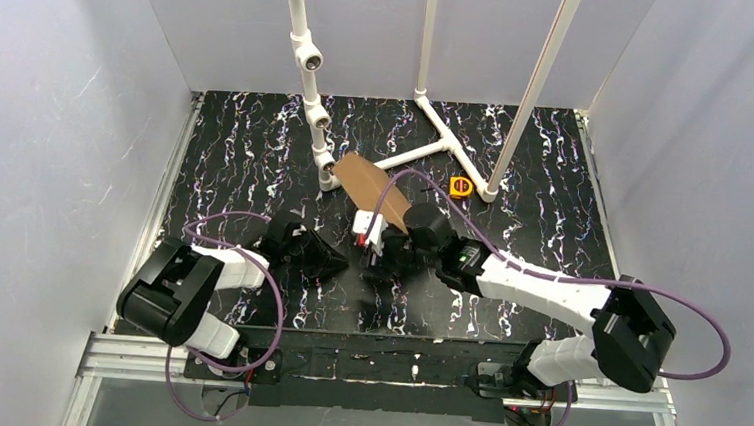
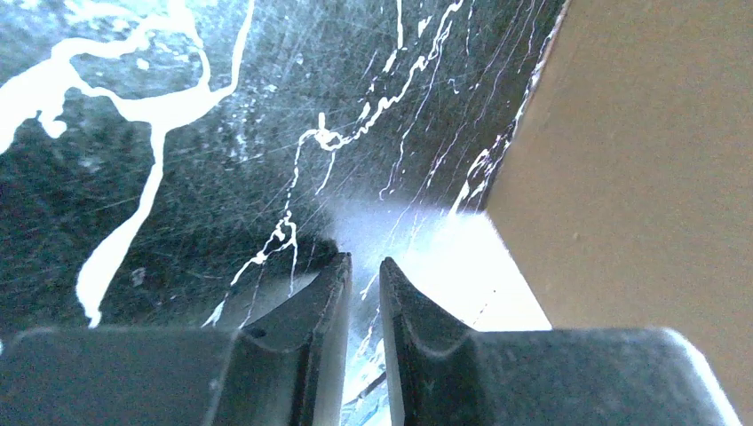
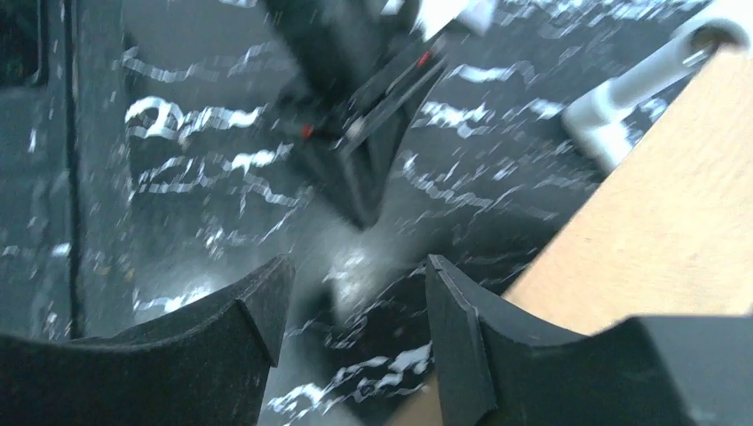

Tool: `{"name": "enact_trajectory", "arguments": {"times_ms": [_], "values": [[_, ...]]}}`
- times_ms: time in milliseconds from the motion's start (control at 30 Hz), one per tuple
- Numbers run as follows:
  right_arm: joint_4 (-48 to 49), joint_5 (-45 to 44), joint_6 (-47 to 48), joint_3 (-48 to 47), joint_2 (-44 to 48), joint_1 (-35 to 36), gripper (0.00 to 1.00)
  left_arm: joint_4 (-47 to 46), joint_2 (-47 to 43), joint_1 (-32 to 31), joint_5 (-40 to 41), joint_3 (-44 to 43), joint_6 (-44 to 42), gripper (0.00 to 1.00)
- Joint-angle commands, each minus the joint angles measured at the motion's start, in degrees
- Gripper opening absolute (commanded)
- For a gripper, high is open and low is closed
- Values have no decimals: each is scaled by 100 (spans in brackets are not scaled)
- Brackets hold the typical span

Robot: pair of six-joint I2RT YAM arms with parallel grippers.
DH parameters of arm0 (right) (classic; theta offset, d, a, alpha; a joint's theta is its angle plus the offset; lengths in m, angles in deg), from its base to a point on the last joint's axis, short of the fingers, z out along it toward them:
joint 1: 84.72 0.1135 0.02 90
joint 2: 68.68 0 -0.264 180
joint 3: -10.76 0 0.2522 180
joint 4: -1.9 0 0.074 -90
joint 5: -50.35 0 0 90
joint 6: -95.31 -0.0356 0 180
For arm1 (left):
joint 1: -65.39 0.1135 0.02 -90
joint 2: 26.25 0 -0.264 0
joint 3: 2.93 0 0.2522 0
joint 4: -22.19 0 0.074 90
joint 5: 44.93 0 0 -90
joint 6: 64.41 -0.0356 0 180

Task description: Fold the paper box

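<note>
Folding looks well under way: the paper box (image 1: 363, 180) shows raised walls; left hand (image 2: 365, 264) barely parted, right hand (image 3: 357, 271) open, neither gripping it

Black marbled table (image 1: 236, 163) (white-veined) bears the paper box (image 1: 367, 184), pipe frame (image 1: 445, 138), small orange object (image 1: 462, 186).

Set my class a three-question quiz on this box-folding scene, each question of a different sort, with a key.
1. True or false: the right gripper has its jaws clamped on the paper box.
2. The small item by the white pipe frame is: A red, B yellow, C green?
3. Fill in: in the left wrist view, the paper box fills the picture's ___ side, beside the left gripper.
Key: 1 false; 2 B; 3 right.
</note>
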Motion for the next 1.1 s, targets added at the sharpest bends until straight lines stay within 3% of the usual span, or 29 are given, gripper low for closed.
{"name": "enact_trajectory", "arguments": {"times_ms": [0, 167, 267, 400, 500, 567, 667, 700, 800, 900, 967, 1067], "values": [[-1288, -251, 84, 111, -292, 196, 64, 339, -361, 146, -106, 159, -290, 18], [-1340, -173, 127, 215, -350, 285, 65, 638, -1139, 309, 20, 333, -591, 20], [-1729, 372, 352, 136, -318, 316, 66, 909, -1620, 369, 66, 279, -799, 20], [-3697, 2203, 1983, -627, -107, 293, 74, 1616, -2378, 409, 117, 88, -1337, 22], [-4667, 2669, 2680, -1242, 88, -161, 83, 2710, -3205, 432, 425, -271, -1918, 35], [-4579, 2788, 2511, -1293, 292, -835, 86, 3417, -3746, 457, 645, -570, -2299, 54], [-4236, 2808, 2173, -1010, 804, -2036, 95, 3876, -4501, 515, 634, -853, -2696, 93], [-3997, 2705, 1907, -810, 1052, -2423, 98, 3934, -4710, 539, 494, -921, -2816, 98], [-3148, 1978, 441, -484, 1756, -3801, 99, 4329, -5166, 570, 155, -1310, -3122, 98], [-2868, 965, -1000, -511, 2077, -4984, 98, 5183, -5487, 580, 448, -1885, -3400, 98], [-3117, 271, -1565, -756, 2167, -5310, 98, 5744, -5631, 581, 731, -2341, -3631, 98], [-3710, -69, -1380, -1270, 2402, -5335, 99, 6437, -5716, 582, 1077, -2999, -3932, 98]]}}
